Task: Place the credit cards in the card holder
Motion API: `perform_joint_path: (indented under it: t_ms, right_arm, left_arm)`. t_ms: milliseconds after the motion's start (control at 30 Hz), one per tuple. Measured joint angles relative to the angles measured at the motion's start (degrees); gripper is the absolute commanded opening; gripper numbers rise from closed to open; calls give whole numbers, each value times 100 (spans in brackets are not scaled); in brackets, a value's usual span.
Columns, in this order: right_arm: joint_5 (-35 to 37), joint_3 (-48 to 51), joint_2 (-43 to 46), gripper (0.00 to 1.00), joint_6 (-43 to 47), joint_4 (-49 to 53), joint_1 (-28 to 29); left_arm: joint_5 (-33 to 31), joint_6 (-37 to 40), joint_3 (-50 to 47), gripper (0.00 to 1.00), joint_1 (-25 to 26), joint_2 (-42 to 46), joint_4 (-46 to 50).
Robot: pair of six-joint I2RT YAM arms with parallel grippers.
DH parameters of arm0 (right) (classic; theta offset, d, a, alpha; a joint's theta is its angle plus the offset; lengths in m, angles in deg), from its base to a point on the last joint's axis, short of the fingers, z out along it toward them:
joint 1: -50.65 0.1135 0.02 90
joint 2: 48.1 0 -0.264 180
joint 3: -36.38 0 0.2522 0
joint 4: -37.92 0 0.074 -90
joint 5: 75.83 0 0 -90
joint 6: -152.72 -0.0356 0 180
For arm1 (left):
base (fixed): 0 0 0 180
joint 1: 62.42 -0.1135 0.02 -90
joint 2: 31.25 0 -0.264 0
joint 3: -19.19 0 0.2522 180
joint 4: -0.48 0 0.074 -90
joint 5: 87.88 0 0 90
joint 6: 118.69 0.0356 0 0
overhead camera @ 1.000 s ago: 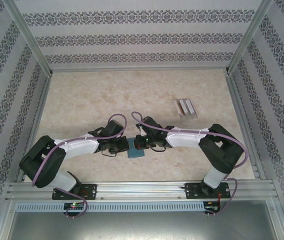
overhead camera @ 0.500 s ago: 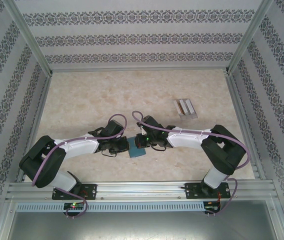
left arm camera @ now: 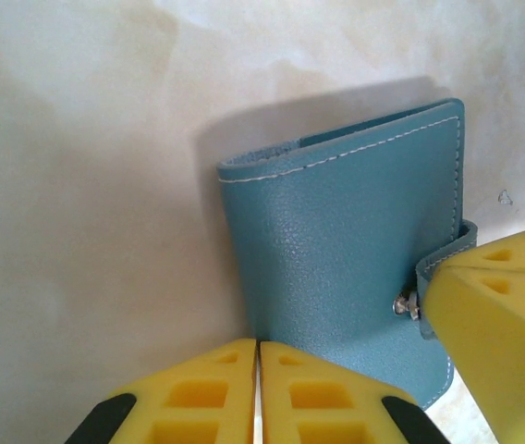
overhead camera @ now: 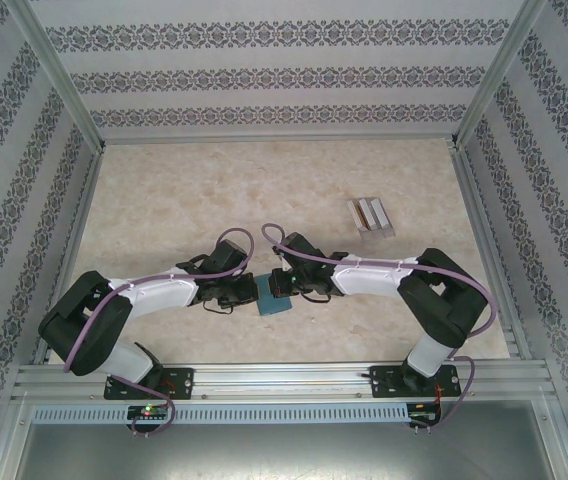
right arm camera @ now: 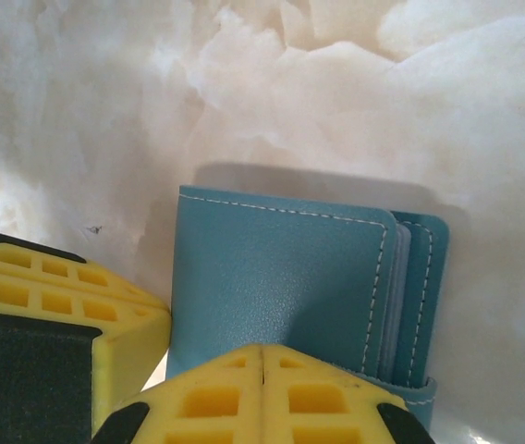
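Flanking grained teal card holder, white stitching, left fingers, right fingers, yellow foam pads pressed shut.

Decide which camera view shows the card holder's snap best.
The left wrist view: the snap shows clearly beside the strap on the card holder. The right wrist view shows its cover and strap edge; the top view, a small teal patch.

Card holder: teal, white-stitched, folded, flat on the table; inner layers show at its right edge.
Right gripper: yellow fingers pressed together, overlapping the holder's near edge.
Left gripper finger: lower left, just beside the holder.
Table: cream, marbled.
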Motion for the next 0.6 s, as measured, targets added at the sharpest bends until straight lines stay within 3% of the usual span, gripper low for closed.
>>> perform_joint_path:
  t_ms: [333,600]
  right_arm:
    - [66,13,-87,0,-24,-221,48]
    - [518,603,293,0,-7,-699,334]
  left_arm:
    - [-4,-63,-11,11,0,0,0]
    - [-9,-149,-101,10,0,-22,2]
